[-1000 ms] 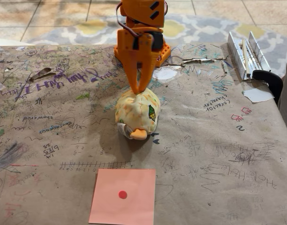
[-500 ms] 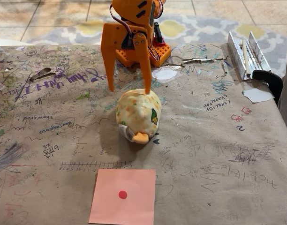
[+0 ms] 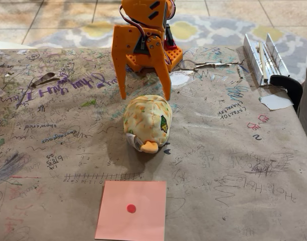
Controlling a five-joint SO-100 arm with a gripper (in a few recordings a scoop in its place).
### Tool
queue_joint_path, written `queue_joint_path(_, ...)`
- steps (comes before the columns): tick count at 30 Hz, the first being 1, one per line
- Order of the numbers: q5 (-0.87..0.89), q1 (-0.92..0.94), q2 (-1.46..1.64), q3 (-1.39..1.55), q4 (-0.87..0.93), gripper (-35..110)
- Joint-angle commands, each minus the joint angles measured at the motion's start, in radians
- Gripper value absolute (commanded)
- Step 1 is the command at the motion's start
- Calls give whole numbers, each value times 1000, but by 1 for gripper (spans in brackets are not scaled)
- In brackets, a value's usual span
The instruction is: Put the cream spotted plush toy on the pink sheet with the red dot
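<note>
The cream spotted plush toy [image 3: 147, 122] lies on the scribbled brown paper near the table's middle, its orange beak nub pointing toward the camera and a white tag beside it. My orange gripper [image 3: 145, 97] hangs open just behind and above the plush, its two fingertips spread about as wide as the toy, with nothing between them. The pink sheet with the red dot [image 3: 132, 210] lies flat at the bottom edge of the fixed view, a short way in front of the plush.
The arm's orange base [image 3: 153, 56] stands at the table's far edge behind the gripper. Metal rails and a black clamp [image 3: 274, 65] sit at the back right. A white scrap [image 3: 275, 102] lies near the right edge.
The gripper was shut with its tips on the plush's top a second ago. It has opened wide, and both fingers now stand spread just behind the toy, which has barely shifted.
</note>
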Motion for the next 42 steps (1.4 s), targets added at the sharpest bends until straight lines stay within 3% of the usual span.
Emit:
queue_joint_path(1, 60, -54, -114, -17, -41, 33)
queue_joint_path(5, 92, -89, -449, -20, -267, 33)
queue_joint_path(10, 222, -187, -747, -158, -359, 33)
queue_joint_path(16, 222, -152, -1015, -272, -488, 33)
queue_joint_path(17, 216, -144, -1045, -281, -512, 31)
queue_joint_path(19, 216, -129, -1077, -275, -586, 6)
queue_joint_path(21, 239, -103, -1085, -275, -630, 0)
queue_joint_path(25, 330, -69, -954, -359, -485, 0)
queue_joint_path(31, 652, -37, -577, -680, -333, 0)
queue_joint_path(37, 787, 44, -284, -937, -549, 0)
queue_joint_path(42, 781, 58, -92, -1000, -752, 0)
